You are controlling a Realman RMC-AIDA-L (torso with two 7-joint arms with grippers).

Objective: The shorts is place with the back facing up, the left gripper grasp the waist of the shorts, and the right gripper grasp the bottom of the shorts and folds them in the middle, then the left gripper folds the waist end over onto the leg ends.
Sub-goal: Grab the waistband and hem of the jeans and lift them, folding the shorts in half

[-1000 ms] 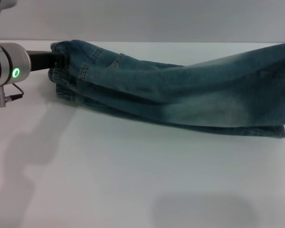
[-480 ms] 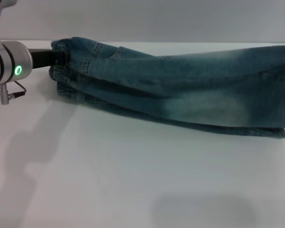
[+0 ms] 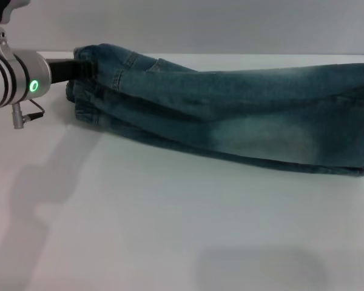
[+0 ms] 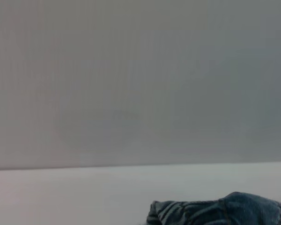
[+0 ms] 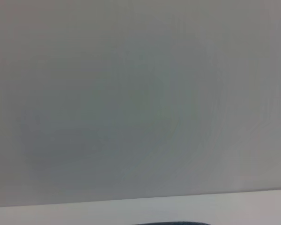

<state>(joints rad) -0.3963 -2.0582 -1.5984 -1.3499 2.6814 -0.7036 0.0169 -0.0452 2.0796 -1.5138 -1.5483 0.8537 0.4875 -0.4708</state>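
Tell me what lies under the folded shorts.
The shorts lie on the white table; only bare tabletop shows around them. The left gripper holds the waist end. Anything underneath is covered.

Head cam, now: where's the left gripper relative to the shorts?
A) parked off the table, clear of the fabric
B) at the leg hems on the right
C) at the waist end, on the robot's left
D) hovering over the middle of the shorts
C: the left gripper meets the gathered waist end of the shorts on the robot's left, with that end raised off the table.
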